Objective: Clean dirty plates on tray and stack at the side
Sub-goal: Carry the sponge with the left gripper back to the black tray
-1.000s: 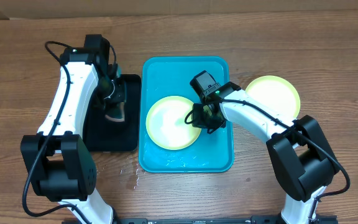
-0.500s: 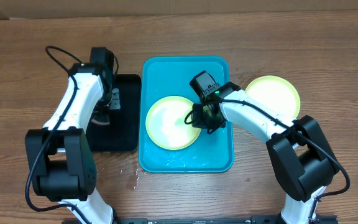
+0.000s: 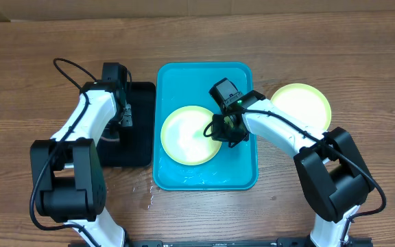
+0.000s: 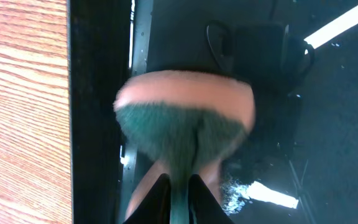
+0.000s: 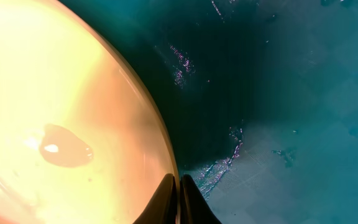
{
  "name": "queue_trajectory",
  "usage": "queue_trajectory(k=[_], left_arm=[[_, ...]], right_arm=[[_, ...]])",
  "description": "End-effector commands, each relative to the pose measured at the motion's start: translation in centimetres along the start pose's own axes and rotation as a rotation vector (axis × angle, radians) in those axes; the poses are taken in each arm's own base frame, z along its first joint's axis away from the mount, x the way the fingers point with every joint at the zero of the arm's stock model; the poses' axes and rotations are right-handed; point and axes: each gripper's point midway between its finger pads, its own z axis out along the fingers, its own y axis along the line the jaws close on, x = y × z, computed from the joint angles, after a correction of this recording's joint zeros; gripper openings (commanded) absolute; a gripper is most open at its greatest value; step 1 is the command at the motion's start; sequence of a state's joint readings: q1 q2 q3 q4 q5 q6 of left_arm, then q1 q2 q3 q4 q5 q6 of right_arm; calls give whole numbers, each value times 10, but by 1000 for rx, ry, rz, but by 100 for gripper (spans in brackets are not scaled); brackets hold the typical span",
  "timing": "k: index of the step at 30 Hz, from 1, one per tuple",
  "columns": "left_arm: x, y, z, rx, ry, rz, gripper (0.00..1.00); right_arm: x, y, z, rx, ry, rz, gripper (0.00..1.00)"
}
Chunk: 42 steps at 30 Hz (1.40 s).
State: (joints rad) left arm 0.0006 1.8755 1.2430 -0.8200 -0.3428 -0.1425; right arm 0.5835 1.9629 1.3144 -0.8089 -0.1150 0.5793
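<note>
A pale yellow-green plate (image 3: 188, 135) lies flat in the turquoise tray (image 3: 242, 168). My right gripper (image 3: 225, 130) is shut on its right rim. In the right wrist view the two fingertips of this gripper (image 5: 179, 182) pinch the edge of the plate (image 5: 55, 93), which carries a water drop, above the wet tray (image 5: 291, 93). A second yellow-green plate (image 3: 301, 106) rests on the table to the right of the tray. My left gripper (image 3: 123, 118) hangs over the black tray (image 3: 140, 147). That gripper (image 4: 178, 182) is starting to let go of a green and pink sponge (image 4: 185, 118).
The black tray (image 4: 328, 124) sits against the left side of the turquoise tray. Small water drops (image 3: 147, 194) lie on the wooden table near the turquoise tray's front left corner. Both arm bases stand at the front edge.
My left arm has swung its wrist slightly toward the front over the black tray, carrying the sponge. The right arm and the plate it holds have not moved.
</note>
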Motion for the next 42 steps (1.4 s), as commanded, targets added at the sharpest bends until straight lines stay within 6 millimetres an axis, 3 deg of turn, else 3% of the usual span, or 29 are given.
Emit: queue_trajectory(k=[1,6,10,14,17,21,22,23,24,31,36,42], left_arm=[[0,10,0,-28,-8,0,14],[-2,6,-4,0,-6,-1,17],[-10,-6,-20,97,-12,-6,22],[-30,-9,-66,199,-73,-24,25],[-40,2,-102,213,-142,-41,29],[-38,21,-142,222,-224,-94,36],[-36,28,-150,224,-239,-125,40],[-30,42,-164,226,-267,-180,81],[-28,48,-170,225,-278,-208,100],[-7,94,-188,205,-301,-389,100],[-1,97,-183,197,-264,-393,100],[-2,96,-181,198,-261,-392,100]], right_arm=[[0,2,-6,-3,-18,-10,4],[0,2,-6,-5,-19,-11,4],[0,2,-6,-5,-19,-11,4],[0,2,-6,-5,-19,-11,4],[0,2,-6,-5,-19,-11,4],[0,2,-6,-4,-18,-11,5],[0,2,-6,-4,-18,-10,5],[0,2,-6,-4,-18,-10,14],[0,2,-6,-4,-17,-10,18],[0,2,-6,-4,-18,-10,38],[-1,2,-6,-6,-21,-11,45],[-2,3,-6,-8,-23,-11,46]])
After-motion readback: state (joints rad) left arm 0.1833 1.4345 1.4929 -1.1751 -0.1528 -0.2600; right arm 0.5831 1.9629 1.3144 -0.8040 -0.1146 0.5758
